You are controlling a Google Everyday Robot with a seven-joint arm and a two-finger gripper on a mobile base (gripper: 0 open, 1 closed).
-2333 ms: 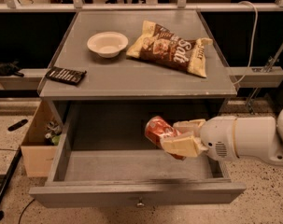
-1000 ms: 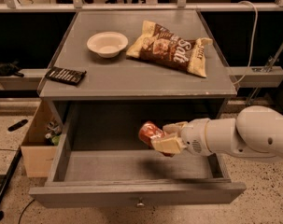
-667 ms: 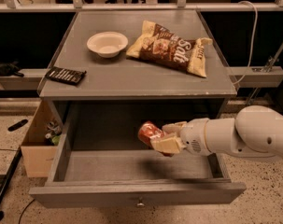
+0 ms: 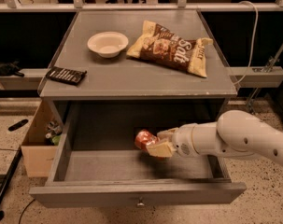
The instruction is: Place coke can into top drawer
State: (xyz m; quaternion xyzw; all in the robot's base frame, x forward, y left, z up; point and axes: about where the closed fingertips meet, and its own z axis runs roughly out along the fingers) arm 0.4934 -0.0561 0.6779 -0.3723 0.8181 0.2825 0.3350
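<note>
pincer (image 4: 156, 144) is clamping the coke can (image 4: 143, 139), tilted sideways, inside the open top drawer (image 4: 108, 196), near its middle; can't tell if it's touching the drawer floor. chip bag (image 4: 171, 48) and bowl (image 4: 107, 44) are sitting on the table (image 4: 131, 80) above

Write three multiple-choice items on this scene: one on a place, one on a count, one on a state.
1. Where is the can?
A. on the ground
B. in the gripper, over the drawer
C. behind the cabinet

2. How many things lie on the cabinet top?
A. one
B. five
C. three

3. The drawer is:
A. pulled open
B. shut
C. taken out

Key:
1 B, the gripper is shut on the can within the drawer's opening.
2 C, a bowl, a chip bag and a dark packet lie there.
3 A, the drawer's inside shows.
</note>
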